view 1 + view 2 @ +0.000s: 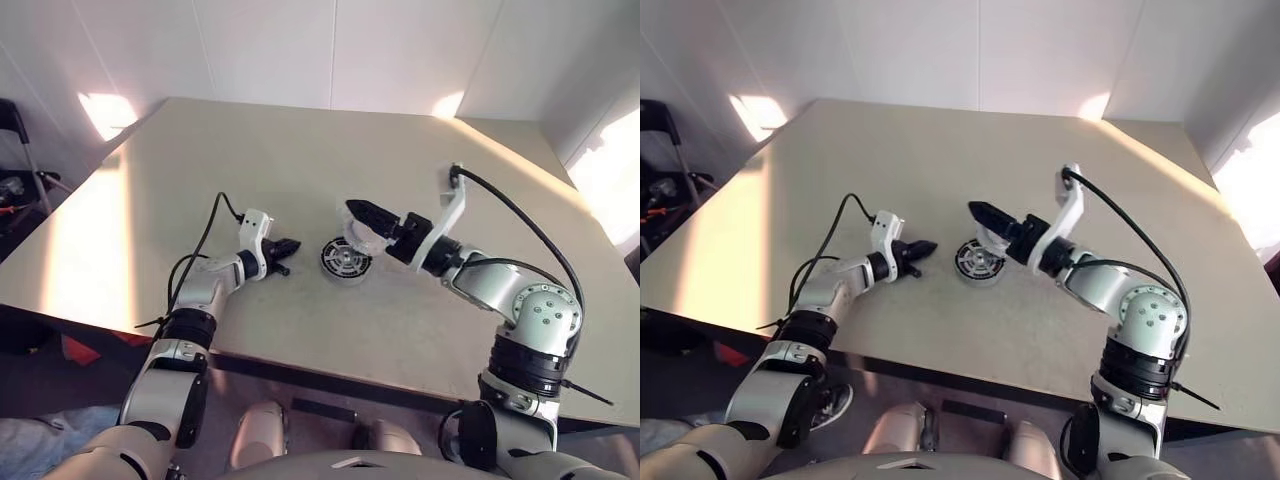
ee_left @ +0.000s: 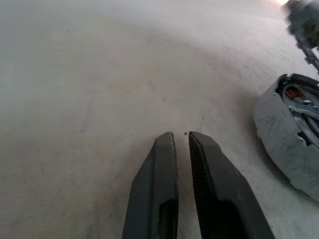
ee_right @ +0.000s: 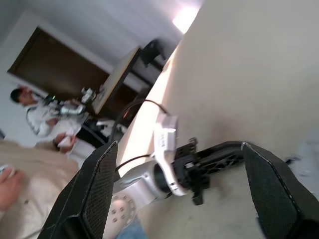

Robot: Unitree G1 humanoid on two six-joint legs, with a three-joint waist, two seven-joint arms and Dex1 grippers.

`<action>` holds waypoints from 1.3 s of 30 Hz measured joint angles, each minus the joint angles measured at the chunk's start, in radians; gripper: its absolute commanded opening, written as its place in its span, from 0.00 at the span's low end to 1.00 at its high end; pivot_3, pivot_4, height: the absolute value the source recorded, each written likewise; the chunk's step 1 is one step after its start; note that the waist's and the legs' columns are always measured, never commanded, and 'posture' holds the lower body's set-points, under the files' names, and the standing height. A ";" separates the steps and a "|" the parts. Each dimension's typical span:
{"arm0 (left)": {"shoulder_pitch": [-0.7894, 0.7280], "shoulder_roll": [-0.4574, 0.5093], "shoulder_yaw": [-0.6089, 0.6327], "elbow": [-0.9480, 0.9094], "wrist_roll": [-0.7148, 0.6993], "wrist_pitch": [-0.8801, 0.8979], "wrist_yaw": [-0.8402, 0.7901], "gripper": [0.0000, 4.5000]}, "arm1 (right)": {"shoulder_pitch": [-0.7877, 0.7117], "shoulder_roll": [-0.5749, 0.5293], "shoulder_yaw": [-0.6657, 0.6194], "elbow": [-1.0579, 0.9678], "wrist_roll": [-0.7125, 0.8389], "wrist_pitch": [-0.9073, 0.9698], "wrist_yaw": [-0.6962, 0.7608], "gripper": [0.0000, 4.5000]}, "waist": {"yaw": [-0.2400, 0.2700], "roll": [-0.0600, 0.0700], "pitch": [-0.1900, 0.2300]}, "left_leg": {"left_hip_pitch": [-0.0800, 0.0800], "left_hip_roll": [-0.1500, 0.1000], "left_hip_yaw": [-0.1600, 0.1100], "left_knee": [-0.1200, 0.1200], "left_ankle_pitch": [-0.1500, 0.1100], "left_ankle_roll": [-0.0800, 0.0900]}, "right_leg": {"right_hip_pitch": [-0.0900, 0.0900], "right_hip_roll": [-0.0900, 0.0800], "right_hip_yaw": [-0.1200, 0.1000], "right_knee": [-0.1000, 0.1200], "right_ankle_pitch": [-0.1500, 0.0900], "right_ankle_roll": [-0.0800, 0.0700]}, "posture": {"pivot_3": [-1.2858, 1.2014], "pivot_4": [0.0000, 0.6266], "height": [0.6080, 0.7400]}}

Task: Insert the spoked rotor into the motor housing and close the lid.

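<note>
Room: white panelled walls; sunlit patches fall on the far corners and left edge of the surface.
Surface (image 1: 300, 160): pale beige tabletop with angled far corners, matte, bare but for one assembly near the middle.
Housing (image 1: 345, 259): round squat puck resting flat on the surface at centre; grey outer wall, and a glimpse of copper-red winding through a slot shows in the left wrist view (image 2: 294, 144).
Rotor: silver-grey spoked disc with dark slots sits in the open housing, seen from above in the head views; whether it is fully seated, cannot tell.
Lid: translucent round piece at the far-right side of the housing, beneath the right gripper.
Left gripper (image 1: 290, 246): low over the surface, just left of the housing and apart from it, pointing right toward it; fingers (image 2: 159, 184) nearly together with a thin gap, nothing between them.
Right gripper (image 1: 362, 213): raised above the surface on the far-right side of the housing, pointing left; its fingers overlap the lid in the head views, contact cannot be told; fingers (image 3: 89, 194) spread wide apart, nothing between them.
Cables: black leads run along both forearms.
Background: a second table (image 3: 117, 79) with clutter, a dark door, and a person (image 3: 35, 117) in white seated beyond it.
</note>
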 measured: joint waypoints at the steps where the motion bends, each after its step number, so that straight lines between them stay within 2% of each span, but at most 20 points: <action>1: 0.000 -0.001 0.000 0.000 0.000 -0.001 0.003 0.11 | 0.000 -0.003 0.024 0.000 0.002 0.001 0.000 0.99 | 0.000 0.000 0.000 | 0.000 0.000 0.000 0.000 0.000 0.000 | 0.000 0.000 0.000 0.000 0.000 0.000 | 0.52 0.00 1.00; 5: 0.000 -0.002 0.000 0.001 0.000 -0.002 0.013 0.11 | 0.000 -0.098 0.113 0.001 -0.066 -0.022 0.054 0.99 | 0.000 0.000 0.000 | 0.000 0.000 0.000 0.001 0.000 0.000 | 0.000 0.000 0.000 0.000 0.000 0.000 | 0.52 0.00 1.00; 7: 0.000 -0.001 0.002 0.001 -0.001 -0.002 0.014 0.11 | 0.001 -0.189 0.188 -0.008 -0.195 -0.079 0.125 0.99 | 0.000 0.000 0.000 | 0.000 0.000 0.000 0.001 0.001 -0.001 | 0.000 0.000 0.000 0.000 0.000 0.001 | 0.52 0.00 1.00; 10: 0.004 0.002 0.006 0.001 -0.001 -0.010 0.015 0.11 | 0.003 -0.314 0.358 -0.015 -0.488 -0.287 0.261 0.99 | -0.001 -0.001 0.000 | 0.000 0.000 0.000 0.001 0.001 -0.001 | -0.001 0.000 0.000 0.000 0.000 0.001 | 0.52 0.00 1.00; 14: 0.004 -0.003 0.008 0.001 -0.001 -0.013 0.020 0.11 | 0.000 -0.342 0.522 0.117 -0.778 -0.546 0.408 0.99 | -0.001 -0.001 0.000 | -0.001 0.000 0.000 0.001 0.001 -0.001 | -0.001 0.000 0.000 0.000 0.000 0.001 | 0.52 0.00 1.00; 17: 0.004 -0.009 0.011 0.000 -0.003 -0.012 0.023 0.11 | -0.001 -0.335 0.574 0.229 -0.888 -0.631 0.483 0.99 | -0.003 -0.001 0.000 | -0.002 0.000 0.000 0.002 0.000 0.001 | -0.001 0.000 0.000 0.000 0.001 -0.001 | 0.52 0.00 1.00; 19: 0.004 -0.009 0.017 0.000 -0.004 -0.012 0.025 0.11 | -0.010 -0.316 0.577 0.281 -0.931 -0.666 0.508 0.99 | -0.006 -0.001 0.000 | -0.003 0.000 0.000 0.003 -0.001 0.002 | -0.001 0.000 0.000 0.001 0.004 -0.006 | 0.52 0.00 1.00; 23: 0.008 -0.008 0.021 -0.005 -0.004 -0.011 0.032 0.11 | -0.056 -0.273 0.563 0.374 -0.994 -0.710 0.528 0.99 | -0.015 -0.001 0.000 | -0.003 0.000 0.000 0.004 -0.001 0.002 | -0.001 0.000 0.000 0.001 0.004 -0.008 | 0.52 0.00 1.00; 28: 0.029 -0.007 0.023 -0.034 -0.004 -0.010 0.040 0.11 | -0.079 -0.248 0.494 0.420 -1.003 -0.706 0.550 0.99 | -0.023 -0.001 0.000 | -0.003 0.000 0.000 0.005 -0.003 0.006 | 0.000 0.000 0.000 0.001 0.004 -0.008 | 0.52 0.00 1.00; 39: 0.033 -0.009 0.024 -0.039 -0.005 -0.010 0.052 0.11 | -0.081 -0.224 0.467 0.461 -1.030 -0.661 0.595 0.99 | -0.024 -0.001 0.000 | -0.002 0.000 0.000 0.006 -0.003 0.006 | 0.001 0.000 0.000 0.001 0.005 -0.008 | 0.52 0.00 1.00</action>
